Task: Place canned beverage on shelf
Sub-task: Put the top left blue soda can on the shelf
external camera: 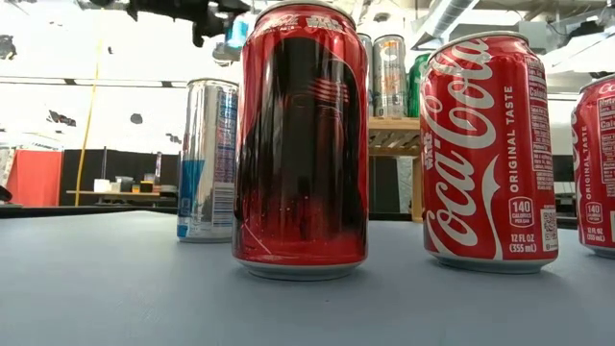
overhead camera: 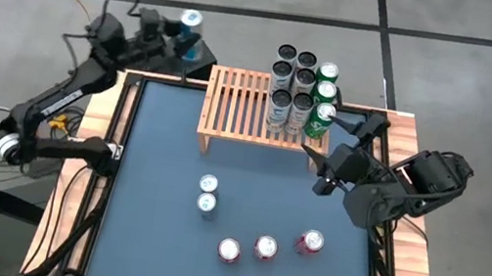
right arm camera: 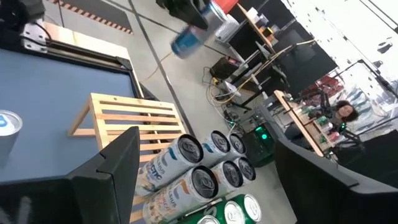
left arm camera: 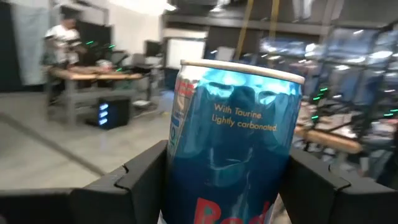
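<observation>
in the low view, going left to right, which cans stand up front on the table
slim silver-and-blue can → dark red can → Coca-Cola can → another red can cut off at the picture's right edge

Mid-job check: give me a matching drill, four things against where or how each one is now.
Things:
1. blue can
2. green cans
3. red cans
4. right tool

States:
A. standing on the mat's near part
B. open, beside the shelf's right end
C. held in the left tool, beyond the table's far-left corner
D. standing at the right end of the shelf

Pairs: 1-C, 2-D, 3-A, 4-B
</observation>
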`<state>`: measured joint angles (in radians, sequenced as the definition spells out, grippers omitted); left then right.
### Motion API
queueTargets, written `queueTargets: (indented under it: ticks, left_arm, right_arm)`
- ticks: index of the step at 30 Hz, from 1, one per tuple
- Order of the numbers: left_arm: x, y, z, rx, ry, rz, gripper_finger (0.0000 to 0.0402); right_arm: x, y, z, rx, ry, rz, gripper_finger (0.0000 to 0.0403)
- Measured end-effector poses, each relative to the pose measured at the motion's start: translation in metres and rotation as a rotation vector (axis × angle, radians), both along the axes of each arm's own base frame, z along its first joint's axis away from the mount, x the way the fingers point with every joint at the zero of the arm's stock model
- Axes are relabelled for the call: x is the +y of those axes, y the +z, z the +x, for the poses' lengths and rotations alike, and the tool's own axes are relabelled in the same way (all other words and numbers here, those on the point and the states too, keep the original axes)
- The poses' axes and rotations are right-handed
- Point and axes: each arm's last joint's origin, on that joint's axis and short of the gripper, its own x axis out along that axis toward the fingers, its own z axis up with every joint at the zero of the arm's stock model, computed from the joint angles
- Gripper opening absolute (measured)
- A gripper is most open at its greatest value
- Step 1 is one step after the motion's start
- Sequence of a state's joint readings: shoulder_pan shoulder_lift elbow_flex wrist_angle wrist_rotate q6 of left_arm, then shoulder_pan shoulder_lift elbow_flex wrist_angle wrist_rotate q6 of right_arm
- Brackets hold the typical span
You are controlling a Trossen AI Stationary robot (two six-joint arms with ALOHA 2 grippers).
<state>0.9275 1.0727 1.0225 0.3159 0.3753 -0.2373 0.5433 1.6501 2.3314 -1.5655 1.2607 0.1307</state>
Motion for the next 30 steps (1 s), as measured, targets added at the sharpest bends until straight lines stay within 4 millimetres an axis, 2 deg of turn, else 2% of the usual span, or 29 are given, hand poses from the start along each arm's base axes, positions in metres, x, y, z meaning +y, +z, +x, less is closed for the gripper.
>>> queueTargets:
  ticks: [8,16,25,30]
  left_arm:
    - [0.034,-0.032,0.057,-0.055,-0.099,0.051,0.0243]
    - [0.059,-0.084,0.108,-0.114,-0.182,0.001,0.0243]
    - [0.071,-0.131,0.137,-0.112,-0.243,-0.012,0.0243]
    - [0.067,-0.142,0.151,-0.076,-0.275,-0.012,0.0243]
  right_arm:
    - [0.003,0.001,-0.002,-0.006,0.014,0.006,0.0314]
    - [0.003,0.001,-0.002,-0.005,0.014,0.005,0.0314]
    - [0.0,0.002,-0.005,-0.007,0.014,0.007,0.0314]
    - [-0.002,0.003,-0.006,-0.009,0.008,0.011,0.0314]
